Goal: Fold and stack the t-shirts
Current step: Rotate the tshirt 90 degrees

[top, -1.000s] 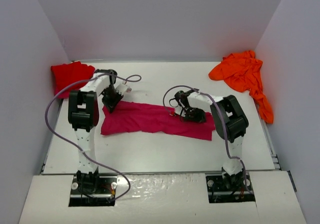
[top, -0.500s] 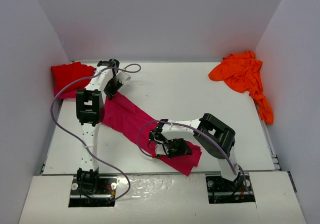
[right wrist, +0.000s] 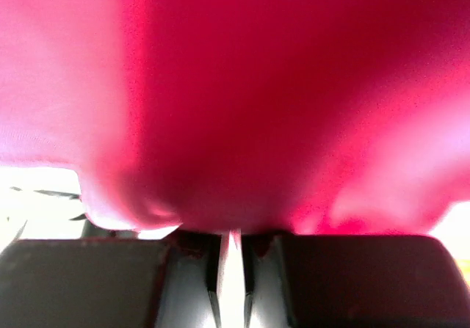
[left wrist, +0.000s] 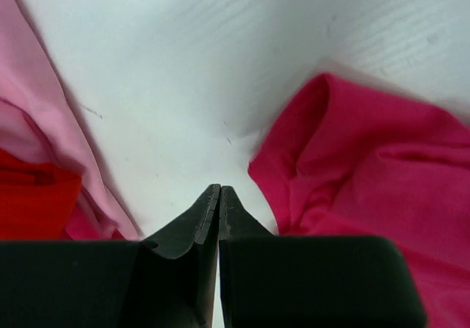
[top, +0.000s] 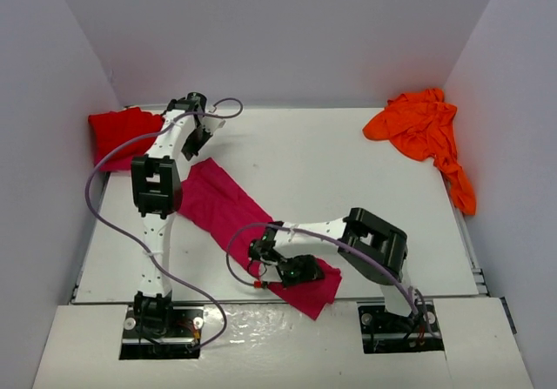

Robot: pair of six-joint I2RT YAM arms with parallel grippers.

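The magenta-pink t-shirt (top: 224, 204) lies as a long diagonal strip from far left to the near edge. My right gripper (top: 294, 270) sits on its near end, shut on the cloth, which fills the right wrist view (right wrist: 242, 100) above the gripper (right wrist: 232, 232). My left gripper (top: 191, 145) is shut and empty just beyond the shirt's far end. In the left wrist view the gripper (left wrist: 219, 188) is over bare table, with the magenta shirt (left wrist: 367, 174) to its right. The bright red t-shirt (top: 122, 132) lies far left and the orange t-shirt (top: 422, 128) far right.
White walls enclose the table (top: 331, 163) on three sides. The red t-shirt (left wrist: 29, 203) and a pale pink fold of cloth (left wrist: 37, 108) lie left of my left fingers. Purple cables loop off both arms.
My right gripper has pulled its end of the magenta shirt from mid-table to the near edge, swinging the strip from level to diagonal. My left gripper has moved a little farther back.
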